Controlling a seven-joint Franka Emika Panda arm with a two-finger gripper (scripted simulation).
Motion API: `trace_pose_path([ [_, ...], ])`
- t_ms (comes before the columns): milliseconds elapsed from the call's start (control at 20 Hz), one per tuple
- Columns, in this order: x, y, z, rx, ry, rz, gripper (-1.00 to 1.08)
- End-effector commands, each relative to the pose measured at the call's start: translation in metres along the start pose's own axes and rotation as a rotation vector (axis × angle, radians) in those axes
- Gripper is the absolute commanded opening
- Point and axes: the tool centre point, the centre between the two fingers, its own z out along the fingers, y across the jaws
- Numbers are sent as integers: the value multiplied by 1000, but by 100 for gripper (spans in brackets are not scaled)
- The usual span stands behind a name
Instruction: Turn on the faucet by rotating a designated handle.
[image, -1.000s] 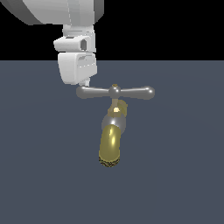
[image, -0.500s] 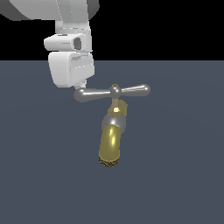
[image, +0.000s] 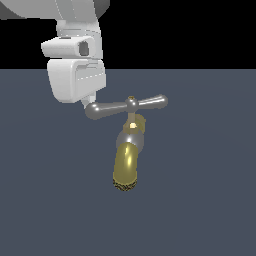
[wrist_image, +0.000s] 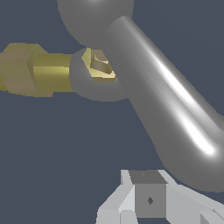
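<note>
The faucet (image: 132, 139) stands mid-scene with a silver body and a thick brass-gold spout (image: 126, 167) pointing down toward the camera. Its handle (image: 114, 107) is a silver crossbar with rounded bulbs and a brass-tipped hub (image: 131, 99). My white gripper (image: 89, 103) hangs at the bulb on the exterior view's left, fingertips touching it from behind, and its fingers look shut with nothing between them. In the wrist view the handle arm (wrist_image: 166, 100) looms large right beside the gripper (wrist_image: 150, 200), and the brass hub (wrist_image: 99, 65) shows behind.
A flat dark blue-grey floor (image: 210, 200) spreads around the faucet, under a black background. The white arm (image: 75, 20) comes in from the upper part of the exterior view's left.
My gripper has shifted toward the exterior view's left and looks larger. The handle has turned a little with it: its left bulb sits lower and its right arm looks shorter.
</note>
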Motion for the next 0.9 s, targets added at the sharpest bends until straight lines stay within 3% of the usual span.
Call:
trace_pose_path([
  [0,6,6,0,-3,3,3,-100],
  [850,34,47,0,-5,4,-2,-100],
])
